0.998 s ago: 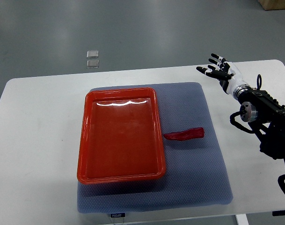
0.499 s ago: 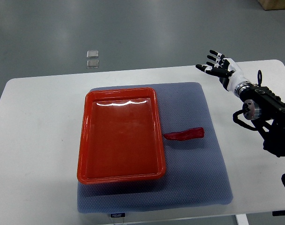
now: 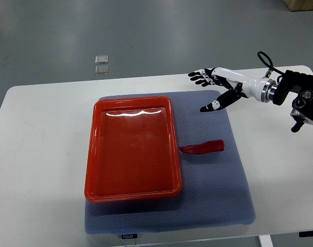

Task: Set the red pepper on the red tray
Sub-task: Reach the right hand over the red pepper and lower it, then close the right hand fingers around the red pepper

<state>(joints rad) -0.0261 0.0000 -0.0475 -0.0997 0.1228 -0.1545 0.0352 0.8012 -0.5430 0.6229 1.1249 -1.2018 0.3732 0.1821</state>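
A long red pepper [image 3: 202,148] lies flat on the blue-grey mat [image 3: 218,180], just right of the red tray [image 3: 131,149]. The tray holds nothing and sits on the mat's left half. My right hand [image 3: 212,88] reaches in from the right edge over the mat's far right corner, fingers spread, holding nothing. It hovers well beyond the pepper, apart from it. The left arm does not show.
The mat lies on a white table [image 3: 38,154]. Two small clear squares [image 3: 101,64] lie on the grey floor beyond the table's far edge. A black cable [image 3: 265,57] loops above my right forearm.
My right hand has swung left from the table's far right corner to above the mat's far right corner, turning palm-down with fingers spread. Pepper and tray have not moved.
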